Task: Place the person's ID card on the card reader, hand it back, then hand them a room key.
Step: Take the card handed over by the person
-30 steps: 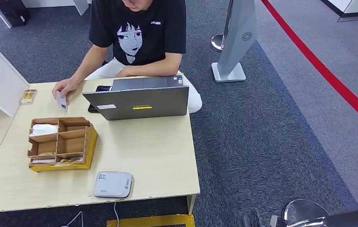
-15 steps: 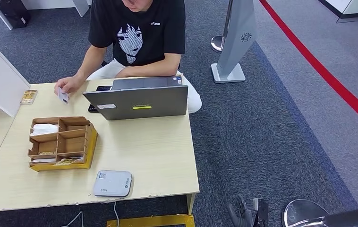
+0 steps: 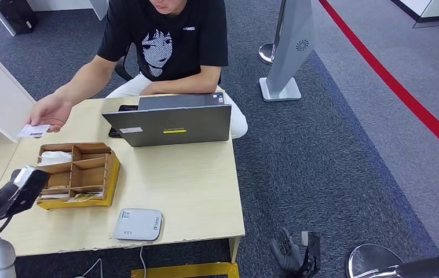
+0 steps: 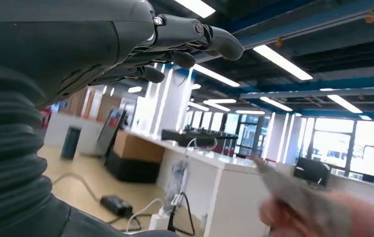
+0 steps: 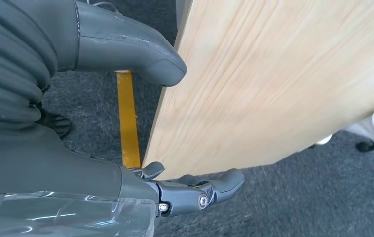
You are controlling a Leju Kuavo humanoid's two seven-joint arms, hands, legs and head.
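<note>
You have a bench [image 3: 194, 191] of pale, matt wood-grain laminate with a chipped front edge. The organiser [image 3: 78, 174] is plain brown cardboard. The card reader [image 3: 138, 225] is smooth grey plastic. The laptop [image 3: 171, 124] lid is matt grey. The floor [image 3: 333, 162] is rough grey carpet. Your left hand [image 4: 126, 44] has dark, slightly glossy plastic fingers [image 4: 214, 39].

A seated person [image 3: 165, 40] in a black printed T-shirt reaches across the wooden table [image 3: 188, 179], their hand [image 3: 52, 110] holding out an ID card [image 3: 34, 130]; the robot's left hand [image 3: 23, 188] is raised at the table's near left edge, beside a compartmented cardboard organizer [image 3: 78, 174]; a grey card reader [image 3: 138, 225] lies near the front edge; an open laptop [image 3: 171, 121] faces the person; the right hand [image 3: 292, 255] hangs over the carpet.
</note>
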